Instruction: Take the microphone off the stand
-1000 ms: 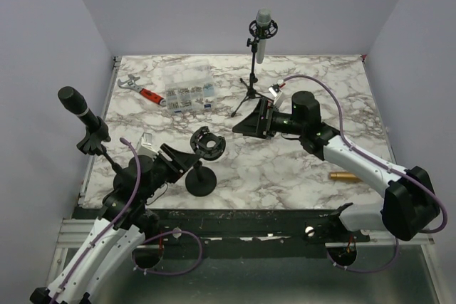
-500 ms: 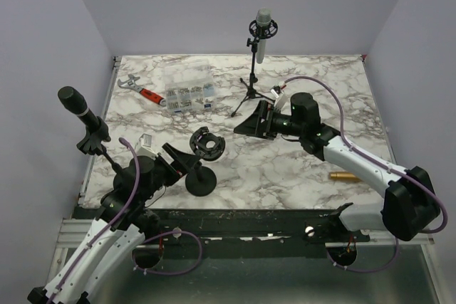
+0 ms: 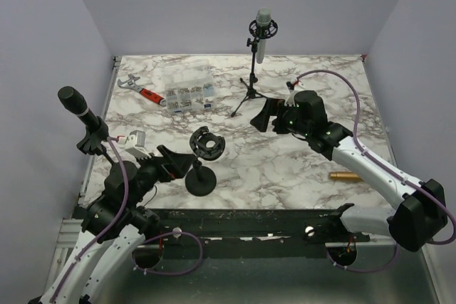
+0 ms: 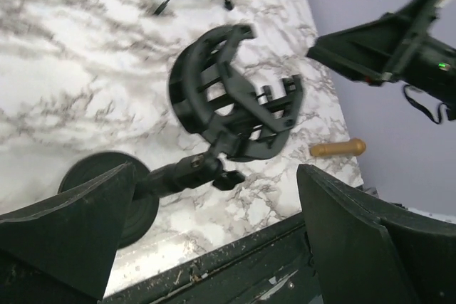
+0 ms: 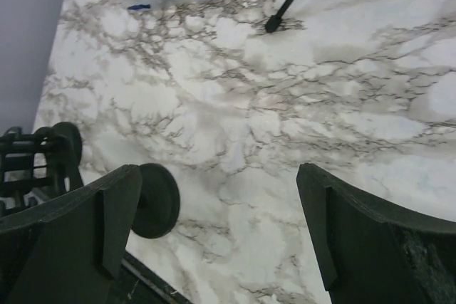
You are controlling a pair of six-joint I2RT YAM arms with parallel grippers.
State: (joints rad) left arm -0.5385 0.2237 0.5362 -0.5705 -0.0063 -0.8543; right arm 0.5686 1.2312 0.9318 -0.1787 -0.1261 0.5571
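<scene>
Marble tabletop [image 3: 285,169] hasn't been touched, but the right end effector [image 3: 259,118] has been moved sideways beside the tripod stand [image 3: 251,85], wide open, nothing held. Microphone [image 3: 263,32] is still clipped up top, so a grab seems to be getting set up.

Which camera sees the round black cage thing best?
The left wrist view: the empty shock mount fills the middle, close up. The top view shows it small; the right wrist view catches only its edge.

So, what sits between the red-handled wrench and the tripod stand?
A clear plastic box of small parts, in the top view: wrench to its left, tripod stand to its right.
</scene>
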